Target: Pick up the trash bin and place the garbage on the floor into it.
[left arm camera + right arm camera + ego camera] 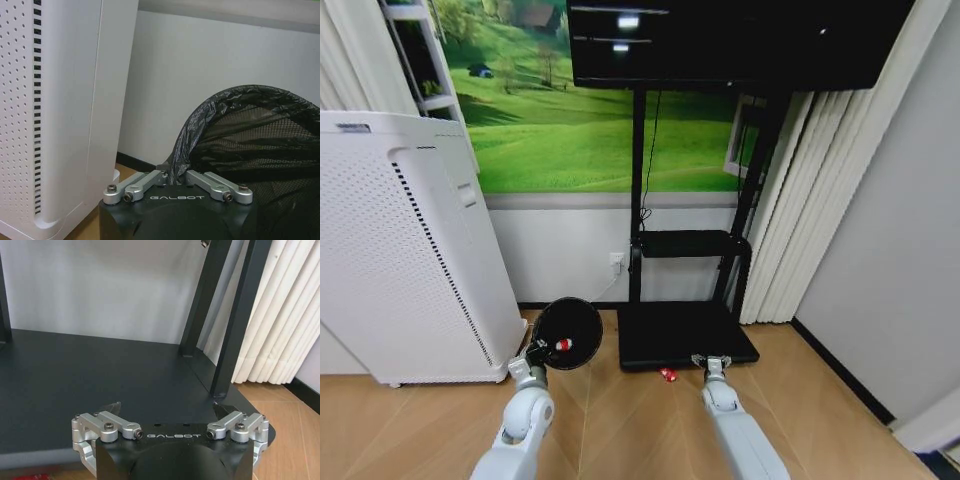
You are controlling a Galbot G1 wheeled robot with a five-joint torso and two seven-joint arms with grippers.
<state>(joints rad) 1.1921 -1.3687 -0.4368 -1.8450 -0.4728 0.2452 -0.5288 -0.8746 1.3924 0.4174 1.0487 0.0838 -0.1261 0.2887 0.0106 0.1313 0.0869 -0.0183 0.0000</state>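
Floorboards of pale wood run between a tall white perforated appliance point(405, 250) on the robot's left and a black TV stand base point(685, 335), flat and matte, dead ahead. The left gripper point(533, 356) is clamped on the rim of the trash bin point(567, 332), a round black mesh basket lined with crinkled plastic, held tilted with its mouth facing the robot, close beside the appliance's lower corner. A red-and-white wrapper point(563, 345) lies inside. The right gripper point(712, 362) hangs with fingers spread at the base's front edge; another red wrapper point(668, 375) lies on the floor just beside it. Pleated curtains point(820, 200) close off the right side.
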